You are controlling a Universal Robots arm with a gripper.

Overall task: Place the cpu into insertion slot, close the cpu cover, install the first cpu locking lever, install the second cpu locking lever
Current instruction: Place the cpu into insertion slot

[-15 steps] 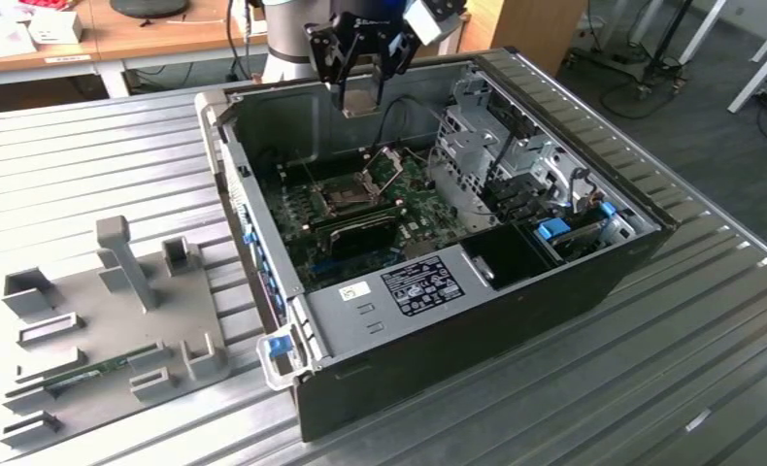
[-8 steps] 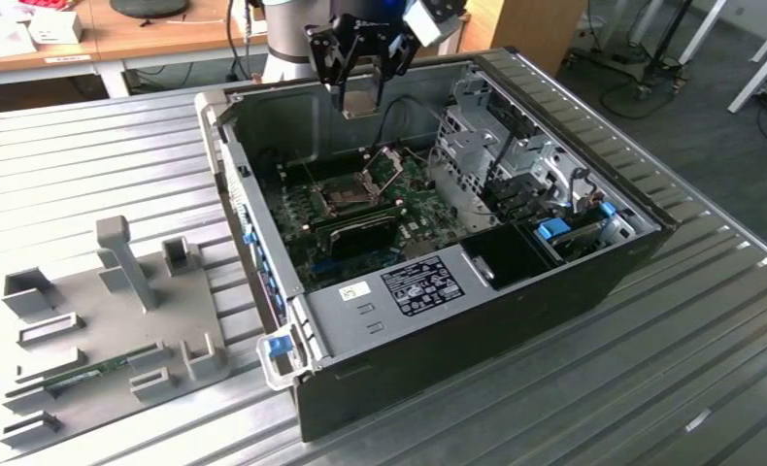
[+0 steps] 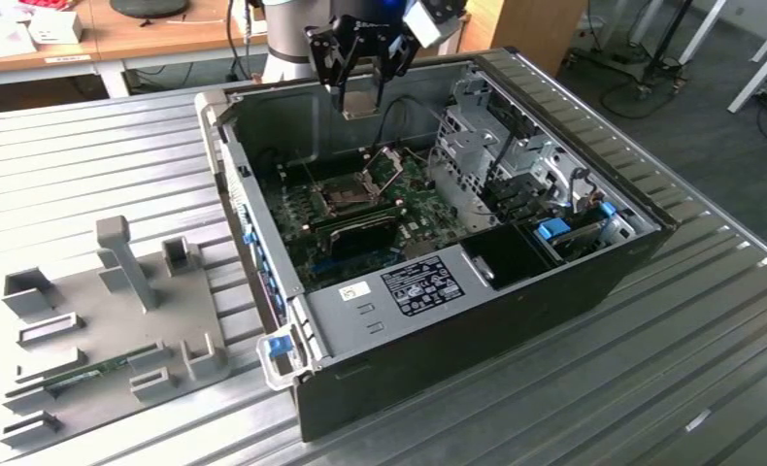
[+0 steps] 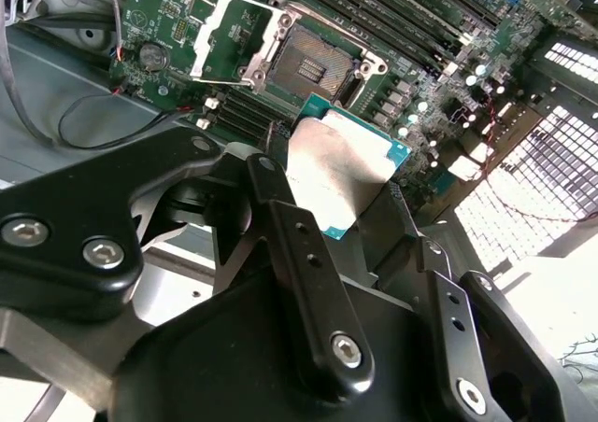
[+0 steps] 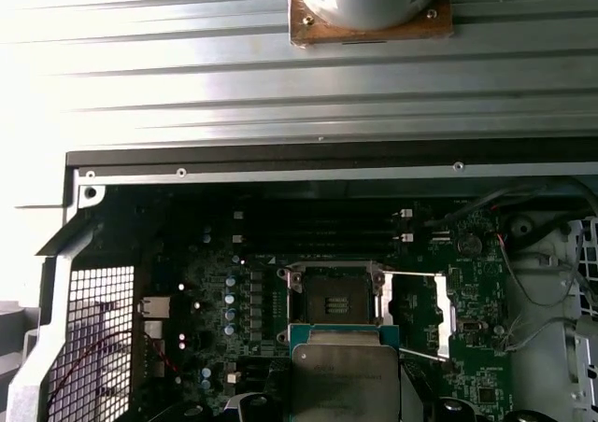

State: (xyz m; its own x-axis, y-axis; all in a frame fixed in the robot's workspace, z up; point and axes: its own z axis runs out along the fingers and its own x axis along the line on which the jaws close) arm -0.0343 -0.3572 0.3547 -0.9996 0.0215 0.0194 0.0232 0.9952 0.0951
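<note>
My gripper [image 3: 359,95] hangs above the open computer case [image 3: 643,243], shut on the cpu [image 3: 357,103]. In both wrist views the cpu [image 4: 341,161] [image 5: 344,377] is a flat square chip with a dull grey metal top, pinched at its edges by the black fingers [image 4: 280,207]. It is held in the air, apart from the board. Below it the insertion slot [image 4: 313,63] [image 5: 334,301] [image 3: 342,200] lies bare, with a dark centre. The cpu cover [image 4: 207,32] [image 5: 444,315] [image 3: 390,165] is swung open beside the slot. Thin locking levers [image 5: 411,274] stand loose by the cover.
Long black memory slots [image 5: 318,237] run beside the socket. A metal drive cage [image 3: 487,146] and cables rise at the case's far side. On the exterior view's left a grey fixture plate [image 3: 202,301] with upright blocks holds a green memory stick [image 3: 92,373]. The table is ribbed metal.
</note>
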